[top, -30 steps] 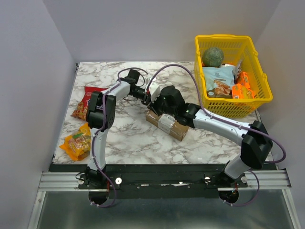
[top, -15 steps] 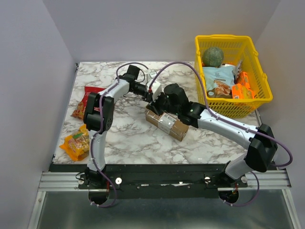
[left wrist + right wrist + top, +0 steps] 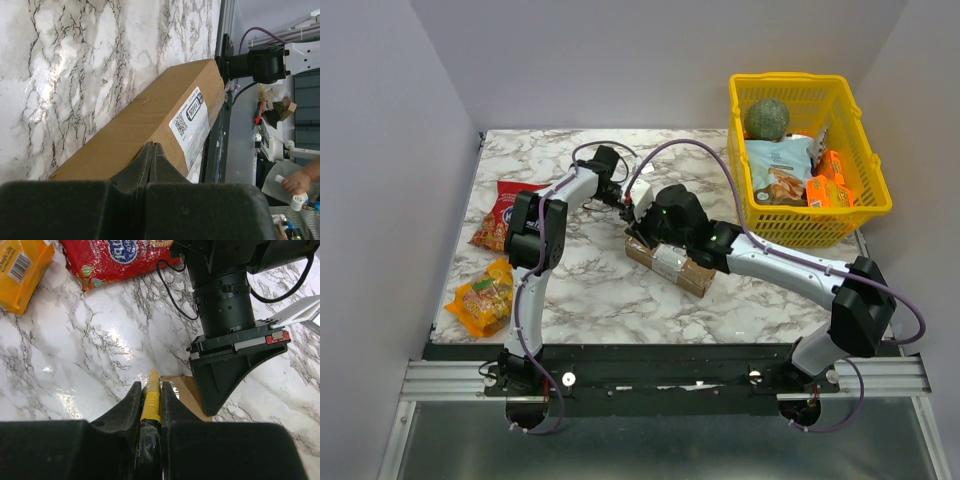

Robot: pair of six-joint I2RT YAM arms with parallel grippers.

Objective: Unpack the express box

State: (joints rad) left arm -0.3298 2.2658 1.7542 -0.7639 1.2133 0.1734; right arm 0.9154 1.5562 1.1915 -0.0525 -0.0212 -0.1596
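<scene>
Two units at one end of the express box (image 3: 670, 262): my left gripper (image 3: 152, 151) clenched, my right gripper (image 3: 150, 388) grasping a yellow tool (image 3: 150, 400).

Marble table (image 3: 590, 290): yellow plastic basket (image 3: 815, 228) at two o'clock, holding a round green fruit (image 3: 767, 118) and a pale-blue snack bag (image 3: 778, 160). Red snack bag (image 3: 500, 205) at nine o'clock, orange snack bag (image 3: 485, 298) at eight, yellow tool (image 3: 150, 392) near centre.
</scene>
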